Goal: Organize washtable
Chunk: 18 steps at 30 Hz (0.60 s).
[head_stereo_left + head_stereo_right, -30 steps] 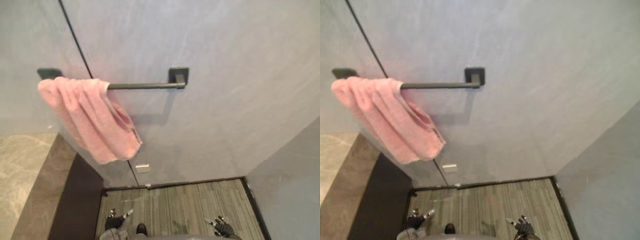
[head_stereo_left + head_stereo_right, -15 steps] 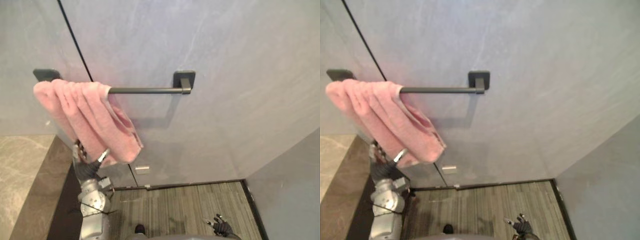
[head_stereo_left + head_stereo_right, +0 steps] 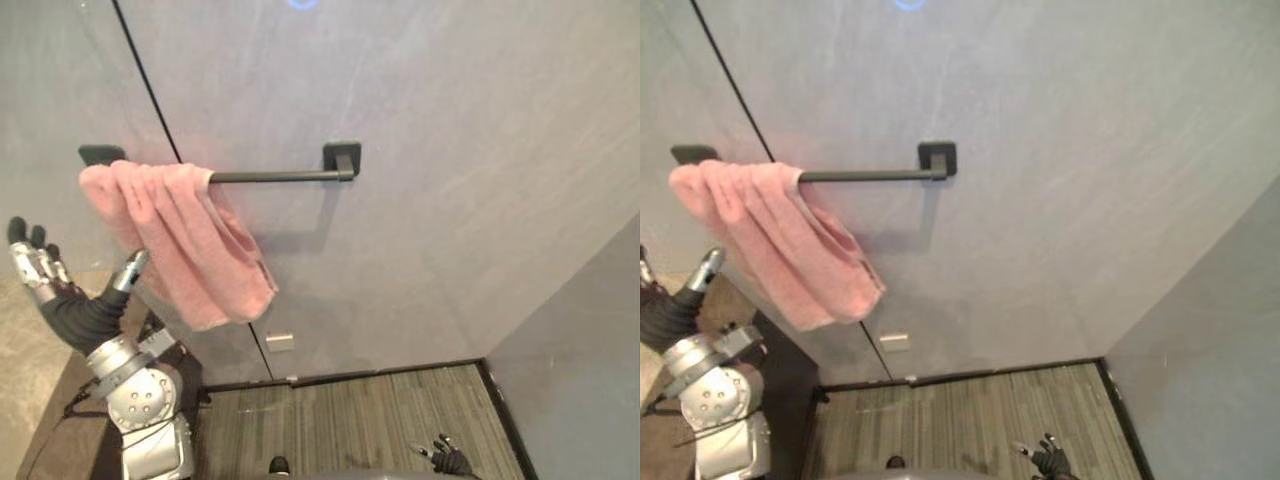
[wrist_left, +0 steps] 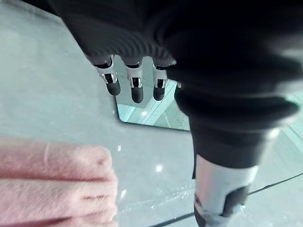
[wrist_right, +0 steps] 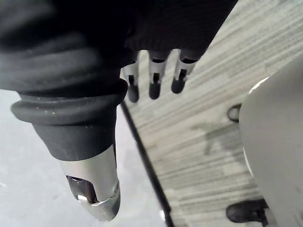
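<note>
Holding my left hand (image 3: 72,308) up, fingers straight and spread, thumb apart, gripping nothing. It is hovering just beside the pink towel (image 3: 185,245), to its left and lower, with a gap between them. The towel is hanging bunched over the left end of the dark towel bar (image 3: 285,177), which is sitting on the grey wall (image 3: 450,150). The towel's lower end is drooping rightward. My right hand (image 3: 447,461) is hanging low over the striped floor (image 3: 370,415), fingers relaxed and empty.
</note>
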{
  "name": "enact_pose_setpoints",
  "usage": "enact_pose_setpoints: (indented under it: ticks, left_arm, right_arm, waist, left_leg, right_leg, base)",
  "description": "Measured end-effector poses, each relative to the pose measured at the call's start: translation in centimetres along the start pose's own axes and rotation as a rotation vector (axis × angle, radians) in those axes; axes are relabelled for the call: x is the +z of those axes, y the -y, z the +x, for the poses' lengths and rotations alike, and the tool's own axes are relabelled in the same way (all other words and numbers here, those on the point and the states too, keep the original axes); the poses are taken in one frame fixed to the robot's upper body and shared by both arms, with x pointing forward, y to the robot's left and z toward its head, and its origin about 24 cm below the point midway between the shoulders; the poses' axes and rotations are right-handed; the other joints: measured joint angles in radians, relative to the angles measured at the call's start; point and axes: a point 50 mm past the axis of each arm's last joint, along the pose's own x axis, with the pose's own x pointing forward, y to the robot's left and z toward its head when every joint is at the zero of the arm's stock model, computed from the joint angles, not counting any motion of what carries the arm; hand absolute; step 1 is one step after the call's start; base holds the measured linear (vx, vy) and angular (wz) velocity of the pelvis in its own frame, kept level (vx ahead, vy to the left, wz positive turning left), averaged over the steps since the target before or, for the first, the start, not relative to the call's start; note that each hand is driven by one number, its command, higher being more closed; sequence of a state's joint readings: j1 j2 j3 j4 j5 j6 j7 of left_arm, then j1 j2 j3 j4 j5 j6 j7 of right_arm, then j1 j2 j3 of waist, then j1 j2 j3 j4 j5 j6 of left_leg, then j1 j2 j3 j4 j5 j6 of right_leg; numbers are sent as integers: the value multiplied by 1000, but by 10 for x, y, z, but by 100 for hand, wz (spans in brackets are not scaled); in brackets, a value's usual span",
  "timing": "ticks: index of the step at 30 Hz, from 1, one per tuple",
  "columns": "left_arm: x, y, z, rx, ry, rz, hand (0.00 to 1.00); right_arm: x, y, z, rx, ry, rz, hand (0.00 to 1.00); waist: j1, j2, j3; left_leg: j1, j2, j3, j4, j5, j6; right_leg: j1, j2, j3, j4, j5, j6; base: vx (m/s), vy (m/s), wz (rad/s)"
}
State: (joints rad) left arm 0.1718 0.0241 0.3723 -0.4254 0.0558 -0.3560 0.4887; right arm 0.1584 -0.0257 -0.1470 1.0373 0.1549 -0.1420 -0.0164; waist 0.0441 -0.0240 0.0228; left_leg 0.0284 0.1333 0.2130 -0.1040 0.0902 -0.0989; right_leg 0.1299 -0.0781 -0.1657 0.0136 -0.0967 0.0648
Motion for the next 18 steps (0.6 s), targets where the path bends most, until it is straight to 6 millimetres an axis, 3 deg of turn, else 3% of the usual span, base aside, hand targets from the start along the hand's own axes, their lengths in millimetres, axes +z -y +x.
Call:
enact_pose_setpoints:
  ticks: [4, 5, 8, 11, 18]
  left_arm:
    - [3, -3, 7, 45, 23, -24, 0]
    - [3, -2, 8, 52, 27, -36, 0]
    - [3, -2, 9, 53, 17, -60, 0]
    - [1, -1, 10, 24, 1, -91, 0]
    - [-31, -9, 20, -56, -137, -165, 0]
  right_arm:
    - [-7, -4, -2, 8, -31, 8, 0]
    - [-9, -6, -2, 11, -38, 8, 0]
    - [-11, -9, -2, 16, -49, 13, 0]
    - [-12, -8, -2, 12, -51, 20, 0]
    - [-6, -1, -1, 14, -34, 14, 0]
  waist:
    - [1, -23, -17]
    - [1, -44, -29]
    - [-3, -47, -32]
    - [-1, -41, -30]
    - [-2, 0, -24]
  left_leg:
    - [-18, -4, 6, 0, 19, 1]
    - [-22, -6, 6, 0, 23, 3]
    - [-23, -14, 7, 1, 29, 5]
    - [-22, -13, 5, 0, 28, 5]
    - [-31, 0, -10, 0, 18, 3]
  right_leg:
    - [-10, -4, 0, -3, 3, 3]
    - [-9, -6, 1, -1, 3, 3]
    - [-11, -10, 1, 4, 4, 4]
    - [-13, -11, 2, 15, 4, 5]
    - [-31, -1, 5, 18, 0, -2]
  base:
    - [58, -3, 1]
    - [106, 2, 1]
    - [74, 1, 2]
    - [14, -1, 4]
    - [-77, -13, 0]
